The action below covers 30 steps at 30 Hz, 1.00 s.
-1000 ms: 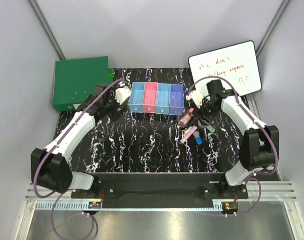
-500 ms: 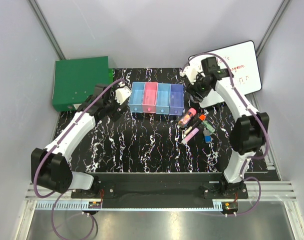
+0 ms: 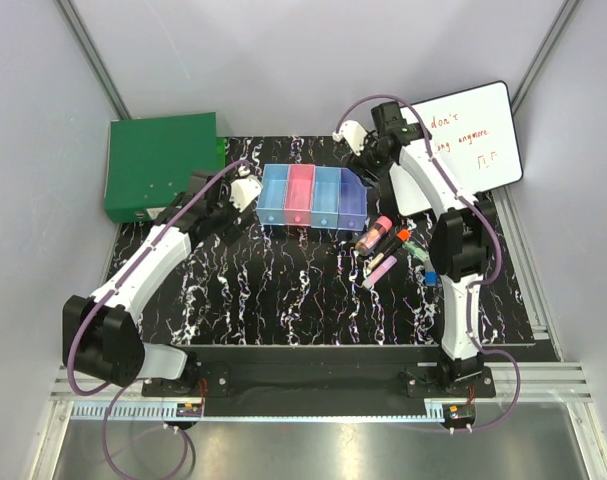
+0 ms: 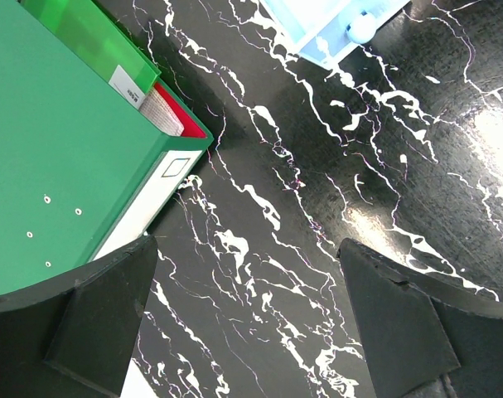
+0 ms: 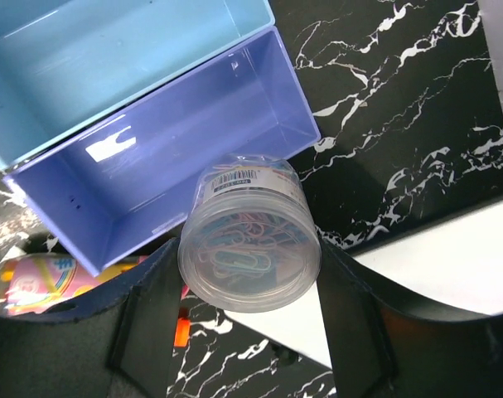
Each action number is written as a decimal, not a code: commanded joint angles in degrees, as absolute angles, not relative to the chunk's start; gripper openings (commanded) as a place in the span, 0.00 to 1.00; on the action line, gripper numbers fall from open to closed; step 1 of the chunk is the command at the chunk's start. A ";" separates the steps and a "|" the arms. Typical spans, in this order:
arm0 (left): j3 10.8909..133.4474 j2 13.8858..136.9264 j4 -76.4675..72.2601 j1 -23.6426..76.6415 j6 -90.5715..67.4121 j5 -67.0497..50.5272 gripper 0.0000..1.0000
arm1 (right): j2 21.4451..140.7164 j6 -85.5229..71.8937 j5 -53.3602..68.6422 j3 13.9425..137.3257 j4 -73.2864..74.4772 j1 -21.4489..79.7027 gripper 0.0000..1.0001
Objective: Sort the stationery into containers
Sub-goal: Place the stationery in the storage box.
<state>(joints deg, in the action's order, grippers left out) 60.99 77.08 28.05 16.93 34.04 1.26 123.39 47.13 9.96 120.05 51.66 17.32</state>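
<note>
Black white-veined table (image 3: 283, 300), grey walls on three sides. Green box (image 3: 158, 165): back left corner, lying flat. Whiteboard (image 3: 473, 135): back right, red handwriting. Bins (image 3: 314, 196): row of four joined, light blue, pink, light blue, purple, at centre back; no contents visible. Left gripper (image 4: 243, 332): fingers spread wide, nothing between them, high over bare table between the green box and the leftmost bin. Right gripper (image 5: 249, 286): clamped on a tub (image 5: 249, 240), clear, round, filled with coloured paper clips, barcode label on its wall; in the wrist view the tub hangs over the purple bin's (image 5: 168, 149) outer corner, above its rim. Loose on the table, right of the bins: tube (image 3: 373, 235), pink cap; orange marker (image 3: 401, 240); pink marker (image 3: 381, 268); green stick (image 3: 420, 256); blue piece (image 3: 431, 278), beside the right arm.
</note>
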 commanded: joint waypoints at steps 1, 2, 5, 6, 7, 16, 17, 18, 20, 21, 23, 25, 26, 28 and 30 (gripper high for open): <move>61.26 76.64 25.40 17.14 34.37 0.88 0.99 | 126.82 47.72 9.40 123.92 50.62 17.67 0.40; 61.26 76.64 25.31 17.14 34.37 0.88 0.99 | 127.26 47.81 9.40 124.36 50.36 17.93 0.40; 61.17 76.90 25.14 17.14 34.45 0.79 0.99 | 128.66 47.81 9.67 125.59 50.45 18.37 0.41; 61.08 77.25 25.05 17.14 34.37 0.79 0.99 | 129.02 47.73 9.75 126.03 50.36 18.46 0.41; 61.00 77.34 24.79 17.14 34.45 0.79 0.99 | 129.81 47.72 9.76 126.56 50.19 18.72 0.41; 61.35 78.84 24.26 17.14 34.10 0.62 0.99 | 131.40 46.85 10.37 129.81 50.27 20.04 0.41; 61.43 78.92 24.26 17.14 34.10 0.62 0.99 | 131.48 46.85 10.37 129.73 50.36 20.13 0.41; 61.52 79.19 24.17 17.14 34.10 0.62 0.99 | 131.57 46.85 10.28 129.64 50.27 20.21 0.41; 61.79 79.36 24.08 17.14 34.01 0.53 0.99 | 132.10 46.76 10.28 129.29 50.27 20.48 0.42; 61.79 79.37 24.08 17.14 34.01 0.61 0.99 | 132.36 46.76 10.20 129.11 50.27 20.57 0.43; 61.87 79.37 24.00 17.14 34.10 0.53 0.99 | 132.98 46.76 10.28 128.41 50.27 20.74 0.46; 61.79 79.37 23.91 17.14 34.36 0.62 0.99 | 133.85 47.28 10.11 127.97 50.27 20.92 0.50; 61.79 79.37 23.91 17.14 34.28 0.70 0.99 | 134.21 47.37 10.02 127.88 50.27 21.00 0.58; 61.61 79.37 23.91 17.14 34.54 0.88 0.99 | 135.34 47.55 9.58 128.14 50.36 21.18 0.67; 61.52 79.28 23.91 17.05 34.80 0.97 0.99 | 135.61 47.55 9.49 128.32 50.27 21.18 0.74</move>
<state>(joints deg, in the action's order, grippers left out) 60.99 79.26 26.76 16.93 34.06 1.26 134.32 47.11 9.98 127.00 51.27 20.47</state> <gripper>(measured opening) 0.987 0.693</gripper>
